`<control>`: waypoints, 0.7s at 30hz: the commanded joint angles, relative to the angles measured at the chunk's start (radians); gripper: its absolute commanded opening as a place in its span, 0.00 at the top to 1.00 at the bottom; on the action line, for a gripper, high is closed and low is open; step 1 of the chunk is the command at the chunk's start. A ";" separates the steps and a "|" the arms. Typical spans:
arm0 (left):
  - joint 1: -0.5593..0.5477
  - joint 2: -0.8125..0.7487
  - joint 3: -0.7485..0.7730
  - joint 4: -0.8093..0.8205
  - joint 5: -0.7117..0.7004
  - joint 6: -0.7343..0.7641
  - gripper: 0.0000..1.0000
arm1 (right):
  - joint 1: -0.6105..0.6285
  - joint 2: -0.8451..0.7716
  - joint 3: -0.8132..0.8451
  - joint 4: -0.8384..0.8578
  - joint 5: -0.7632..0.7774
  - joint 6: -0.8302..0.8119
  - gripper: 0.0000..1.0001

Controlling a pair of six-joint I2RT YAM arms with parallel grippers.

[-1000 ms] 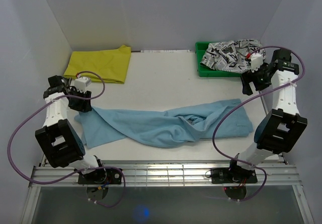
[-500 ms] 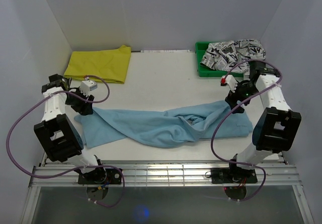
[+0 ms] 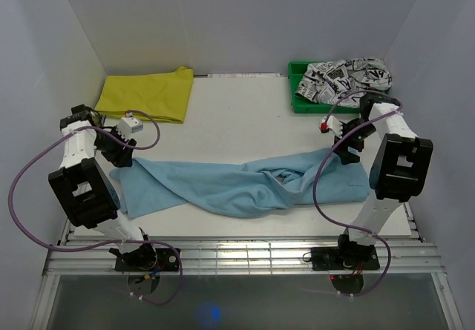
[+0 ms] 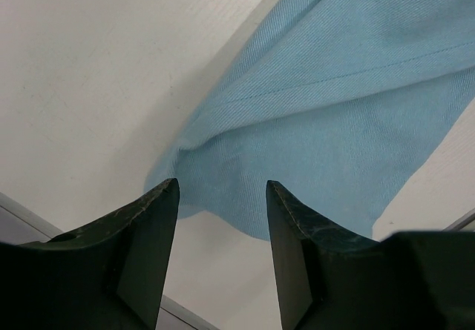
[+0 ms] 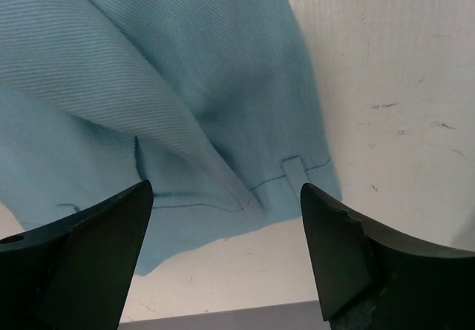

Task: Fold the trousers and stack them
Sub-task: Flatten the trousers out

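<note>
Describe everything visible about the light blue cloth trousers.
The plain light blue cloth trousers lie rumpled and unfolded across the white table, stretched left to right, with folds bunched near the middle. Stitched seams and a belt loop show at the right end. The left tool and right tool hang open over either end, gripping nothing.

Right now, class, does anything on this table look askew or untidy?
The light blue trousers lie twisted and bunched across the middle, not flat. The printed garment spills over the rim of the green bin. The yellow garment lies flat at the far left.
</note>
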 commanded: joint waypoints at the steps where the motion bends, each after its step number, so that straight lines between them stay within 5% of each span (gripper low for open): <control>1: -0.001 -0.010 0.038 -0.022 0.041 0.010 0.39 | 0.036 0.014 0.008 0.031 0.005 -0.049 0.17; 7: -0.001 -0.056 -0.001 0.011 0.073 0.118 0.40 | 0.058 -0.006 0.005 0.033 0.011 -0.057 0.63; 8: -0.002 -0.056 -0.007 0.018 0.079 0.135 0.40 | 0.056 -0.009 0.010 0.027 0.015 -0.056 0.85; 9: -0.001 -0.058 -0.015 0.024 0.081 0.173 0.40 | 0.055 -0.018 0.013 0.025 0.017 -0.052 0.92; 14: -0.001 -0.027 -0.065 0.167 0.084 0.202 0.41 | 0.050 -0.082 0.016 -0.002 0.009 -0.057 0.92; 21: -0.002 0.088 0.004 0.140 0.090 0.251 0.45 | 0.047 -0.133 0.020 -0.015 0.000 -0.040 0.92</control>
